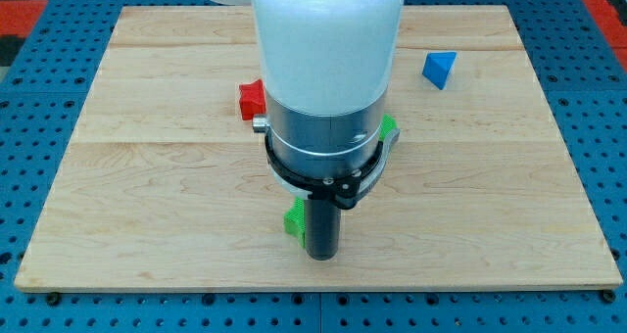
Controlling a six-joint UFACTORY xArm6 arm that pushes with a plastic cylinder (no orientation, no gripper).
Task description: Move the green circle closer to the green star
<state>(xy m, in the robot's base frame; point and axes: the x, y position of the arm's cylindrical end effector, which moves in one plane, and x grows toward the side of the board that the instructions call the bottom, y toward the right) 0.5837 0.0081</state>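
A green block [293, 221] peeks out at the left of my rod near the view's bottom; most of it is hidden, so its shape cannot be made out. Another green block [389, 129] shows as a sliver at the right edge of the arm's body, shape also hidden. My tip [321, 256] rests on the board, touching or just right of the lower green block. The arm's white and grey body covers the board's middle.
A red block [252, 100] lies left of the arm, partly hidden. A blue triangular block [440, 69] lies at the upper right. The wooden board [137, 196] sits on a blue perforated table.
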